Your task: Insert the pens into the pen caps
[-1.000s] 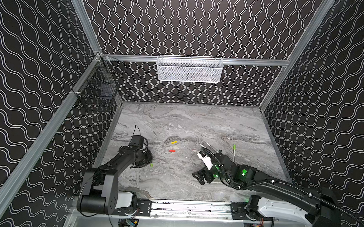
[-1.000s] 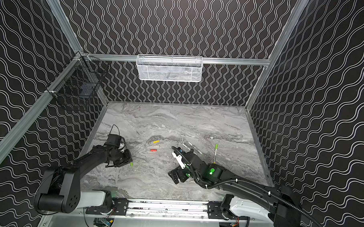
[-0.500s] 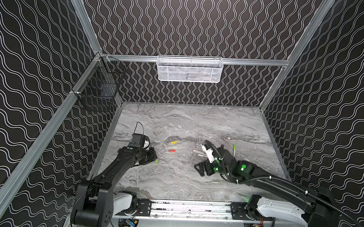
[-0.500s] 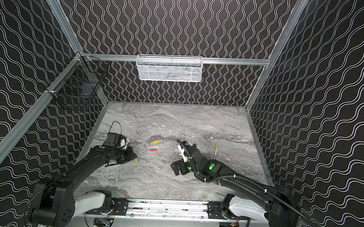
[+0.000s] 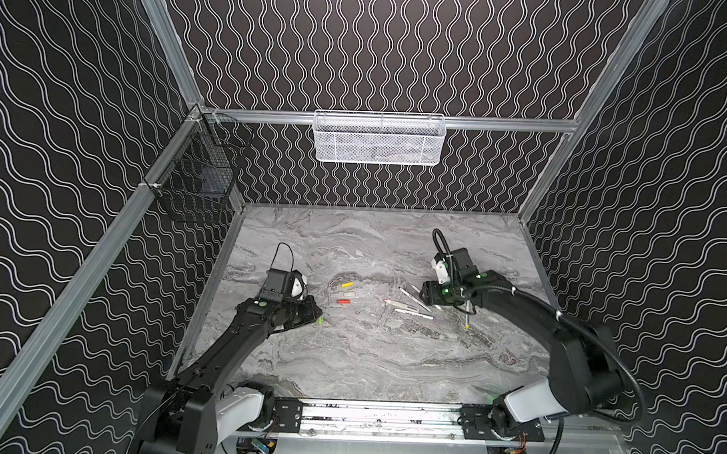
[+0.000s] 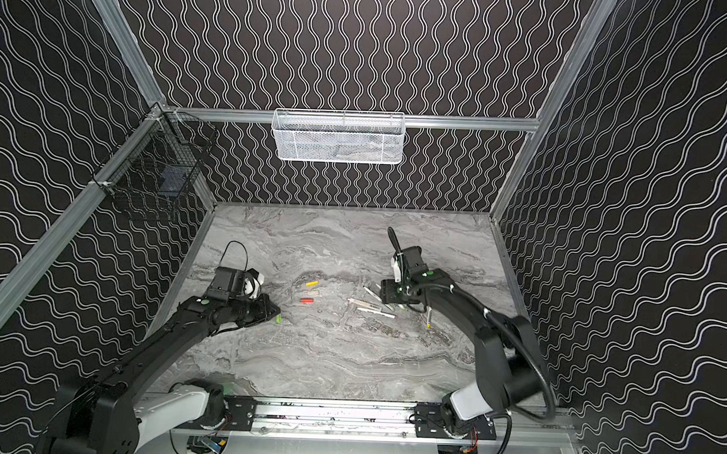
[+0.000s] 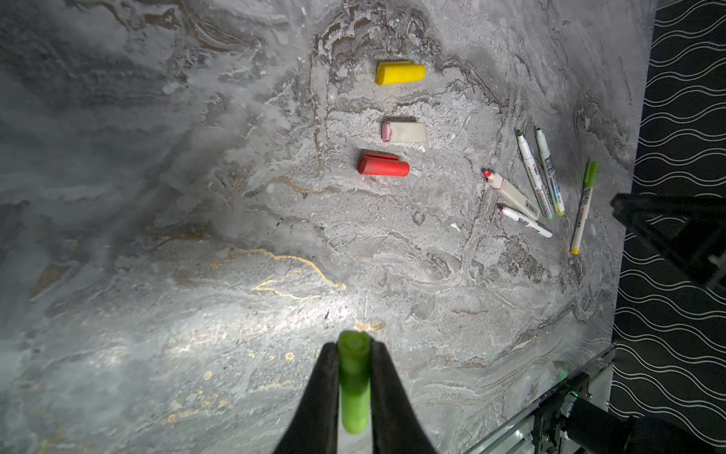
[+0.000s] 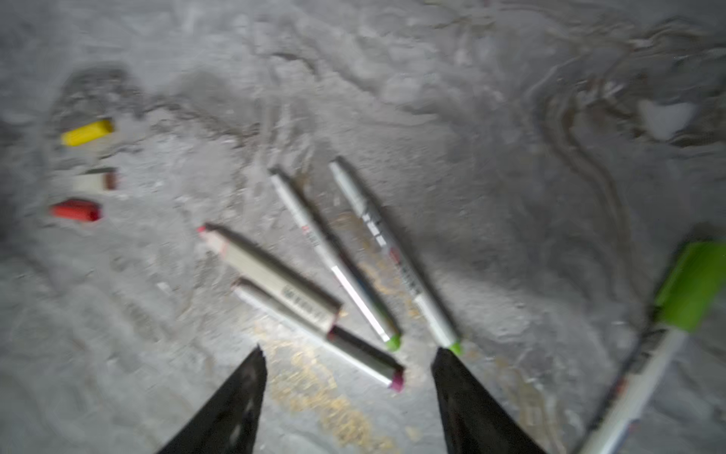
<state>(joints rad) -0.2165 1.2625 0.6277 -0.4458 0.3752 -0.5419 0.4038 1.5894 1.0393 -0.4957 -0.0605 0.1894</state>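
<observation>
My left gripper (image 7: 354, 346) is shut on a bright green pen cap (image 7: 354, 377), held low over the marble table's left part (image 5: 320, 319). Yellow (image 7: 400, 73), pale grey-white (image 7: 404, 131) and red (image 7: 383, 166) pen caps lie in a column mid-table. Several uncapped pens (image 8: 334, 259) lie fanned out to their right, seen in both top views (image 5: 409, 308). My right gripper (image 8: 349, 350) stands open just behind their coloured ends, with nothing between its fingers. One pen (image 7: 581, 220) wearing a green cap (image 8: 691, 287) lies further right.
A white mesh basket (image 5: 378, 139) hangs on the back wall. A black wire basket (image 5: 197, 185) hangs on the left wall. A metal rail (image 5: 380, 415) runs along the table's front edge. Patterned walls close in three sides.
My right gripper has swung from the front middle to the back right, ending by the pens. My left gripper has moved slightly right, still holding the green cap.
</observation>
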